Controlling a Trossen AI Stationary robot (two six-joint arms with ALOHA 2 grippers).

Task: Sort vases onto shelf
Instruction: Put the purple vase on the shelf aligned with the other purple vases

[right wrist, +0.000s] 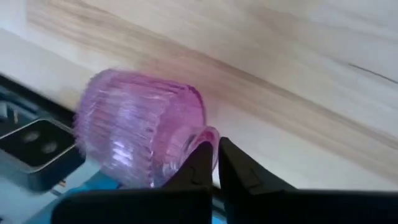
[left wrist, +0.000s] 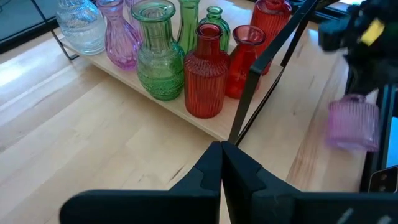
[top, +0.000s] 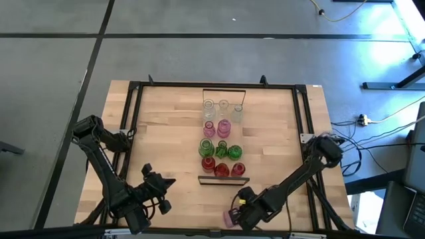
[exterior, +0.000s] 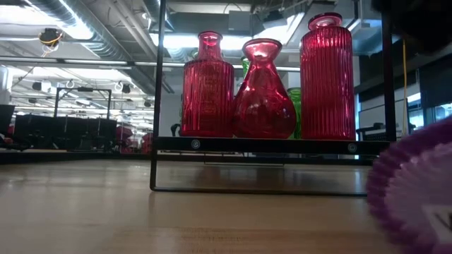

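Right gripper (top: pixel 237 214) sits at the table's (top: pixel 166 126) near edge in the high view, with a pink vase (top: pixel 231 216) held at its tip; beyond it stands the shelf (top: pixel 224 179), loaded with vases in rows of clear, pink, green and red. Left gripper (top: pixel 163 194) waits to the shelf's left, apart from it.

Low view: three red vases (exterior: pixel 261 92) stand on the shelf (exterior: pixel 268 144), and the pink vase (exterior: pixel 417 190) fills the right edge, held off the table.

Left wrist view: its fingers (left wrist: pixel 239 171) are pressed together on nothing, the shelf's (left wrist: pixel 186 118) black end frame just ahead (red and green vases behind it).

Right wrist view: the fingers (right wrist: pixel 233 168) are pressed together at the rim of the pink vase (right wrist: pixel 140 127), which hangs from them.
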